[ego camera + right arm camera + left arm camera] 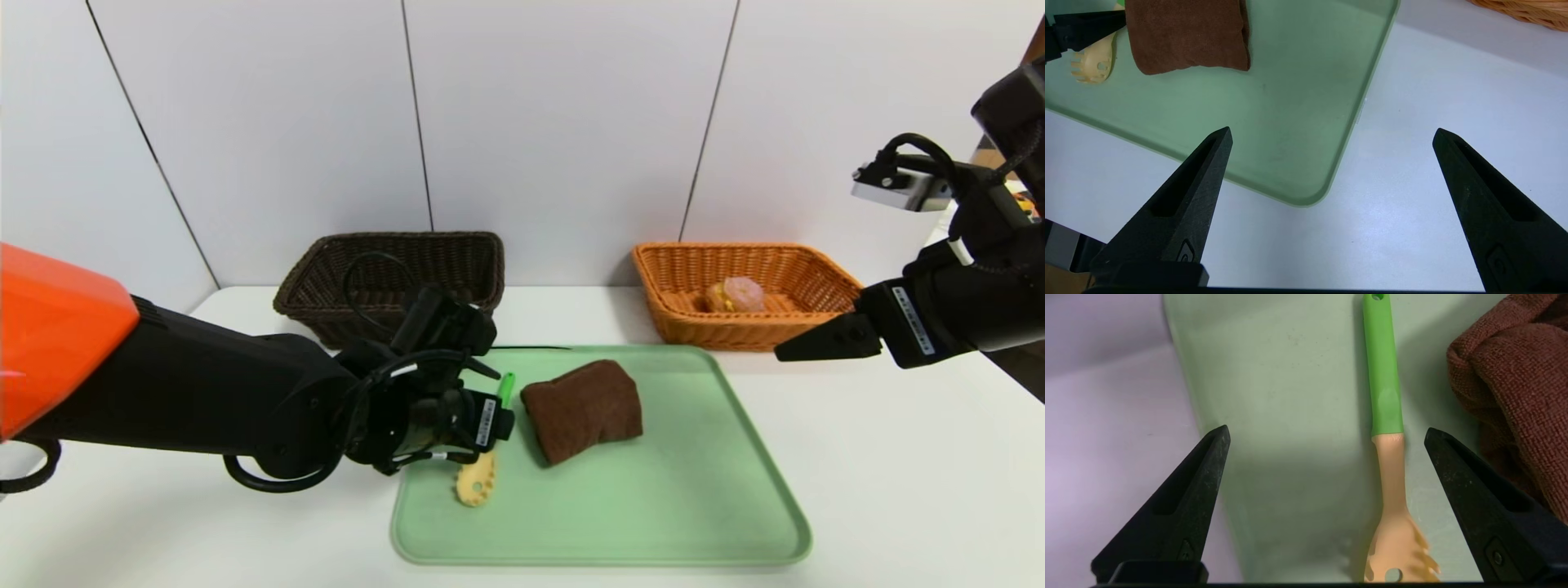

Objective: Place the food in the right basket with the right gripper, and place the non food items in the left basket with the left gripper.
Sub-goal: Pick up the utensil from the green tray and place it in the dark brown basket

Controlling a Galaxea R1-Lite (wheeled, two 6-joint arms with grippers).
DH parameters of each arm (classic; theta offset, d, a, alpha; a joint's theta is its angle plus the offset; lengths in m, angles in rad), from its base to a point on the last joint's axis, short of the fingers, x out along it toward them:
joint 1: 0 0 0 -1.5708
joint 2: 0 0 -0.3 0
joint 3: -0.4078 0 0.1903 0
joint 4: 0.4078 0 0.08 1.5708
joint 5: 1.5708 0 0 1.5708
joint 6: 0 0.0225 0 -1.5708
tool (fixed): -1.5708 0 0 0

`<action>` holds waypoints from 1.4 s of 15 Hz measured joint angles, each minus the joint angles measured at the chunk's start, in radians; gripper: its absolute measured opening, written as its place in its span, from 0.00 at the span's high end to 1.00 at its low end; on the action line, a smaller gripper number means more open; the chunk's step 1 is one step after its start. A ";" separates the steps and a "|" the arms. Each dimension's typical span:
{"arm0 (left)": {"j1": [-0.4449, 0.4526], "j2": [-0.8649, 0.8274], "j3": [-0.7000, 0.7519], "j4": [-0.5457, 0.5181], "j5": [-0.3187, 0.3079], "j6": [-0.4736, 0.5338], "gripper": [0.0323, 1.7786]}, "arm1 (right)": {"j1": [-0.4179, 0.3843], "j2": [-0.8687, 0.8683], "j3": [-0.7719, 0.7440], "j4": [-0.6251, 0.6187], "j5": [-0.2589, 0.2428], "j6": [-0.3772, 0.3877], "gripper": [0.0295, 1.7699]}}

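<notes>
The pasta spoon (478,482), yellow head and green handle, lies along the left side of the green tray (653,490). My left gripper (490,416) hangs over it, open. In the left wrist view the spoon's neck (1390,469) sits between the open fingers of the left gripper (1327,433), nearer one finger. The folded brown towel (582,408) lies on the tray just beside the spoon. The pink-topped bun (735,294) rests inside the orange right basket (824,269). My right gripper (788,351) hovers open and empty in front of that basket. The dark left basket (392,245) stands behind the left arm.
Both baskets stand against the white wall at the back of the white table. In the right wrist view the right gripper (1331,134) hangs over the tray's corner (1306,196) and bare table, with the towel (1188,36) and spoon head (1090,65) farther off.
</notes>
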 joint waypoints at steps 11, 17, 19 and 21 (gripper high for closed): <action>-0.020 0.030 -0.027 0.000 0.005 -0.010 0.05 | 0.001 -0.003 0.007 0.000 0.001 0.000 0.04; -0.019 0.049 -0.027 -0.002 0.004 -0.038 0.05 | 0.001 -0.005 0.013 0.000 0.002 0.000 0.04; -0.019 0.050 -0.026 -0.002 0.004 -0.038 0.05 | 0.003 -0.005 0.013 -0.001 0.002 0.000 0.04; -0.019 0.050 -0.026 -0.001 0.004 -0.037 0.05 | 0.002 -0.005 0.013 -0.001 0.002 0.000 0.04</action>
